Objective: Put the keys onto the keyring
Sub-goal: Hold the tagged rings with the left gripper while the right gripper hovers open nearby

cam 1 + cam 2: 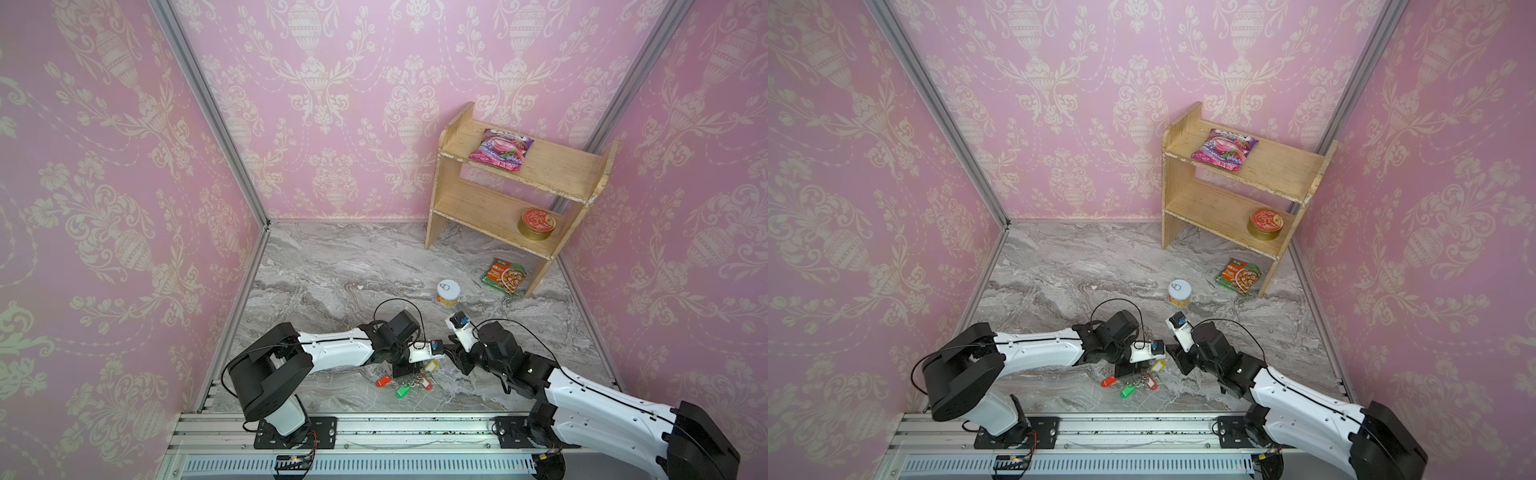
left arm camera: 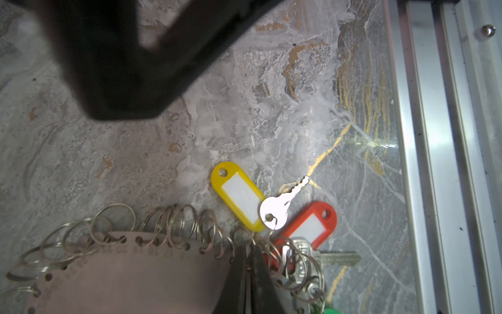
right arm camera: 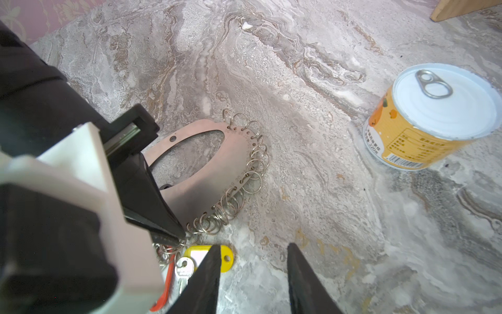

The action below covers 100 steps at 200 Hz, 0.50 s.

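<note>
The left tool (image 2: pixel 248 261) is pinched shut on the ringed edge of the keyring (image 3: pixel 212 174), a flat metal plate on the desk (image 3: pixel 298 190). The right tool (image 3: pixel 254 250) is partly open and holds nothing. Just beside the plate, a silver key (image 2: pixel 274 212) rests on the yellow tag (image 2: pixel 239 198). I cannot tell if a ring holds it.

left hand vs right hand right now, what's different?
Left hand is shut, fingers pressed together; right hand is open, fingers apart. Left hand pinches the small rings at the edge of the keyring; right hand holds nothing, only marbled tabletop between its fingers. Shared: black tapered fingers, both near the yellow tag.
</note>
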Motion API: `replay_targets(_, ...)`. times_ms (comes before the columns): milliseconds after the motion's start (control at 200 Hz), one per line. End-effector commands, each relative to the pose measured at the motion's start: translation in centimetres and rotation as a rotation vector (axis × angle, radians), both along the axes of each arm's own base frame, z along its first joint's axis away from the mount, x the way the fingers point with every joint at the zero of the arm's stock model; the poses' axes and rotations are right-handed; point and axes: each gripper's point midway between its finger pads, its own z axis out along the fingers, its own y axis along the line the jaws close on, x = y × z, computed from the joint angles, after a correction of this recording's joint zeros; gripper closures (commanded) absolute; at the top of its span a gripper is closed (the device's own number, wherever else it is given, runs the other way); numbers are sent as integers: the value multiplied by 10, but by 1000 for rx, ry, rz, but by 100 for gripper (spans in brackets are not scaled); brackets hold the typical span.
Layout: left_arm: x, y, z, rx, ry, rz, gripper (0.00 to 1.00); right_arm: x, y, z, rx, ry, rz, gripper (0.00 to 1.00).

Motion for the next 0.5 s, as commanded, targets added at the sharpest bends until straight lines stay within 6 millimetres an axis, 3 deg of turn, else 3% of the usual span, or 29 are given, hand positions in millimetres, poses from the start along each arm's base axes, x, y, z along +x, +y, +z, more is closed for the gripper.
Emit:
replay_targets(0, -2, -1, -4, 34, 14, 0, 90, 0, -4, -1, 9, -3, -20, 58)
replay_targets(495, 2, -11, -7, 41, 13, 19, 80, 1, -5, 0, 11, -10, -28, 57)
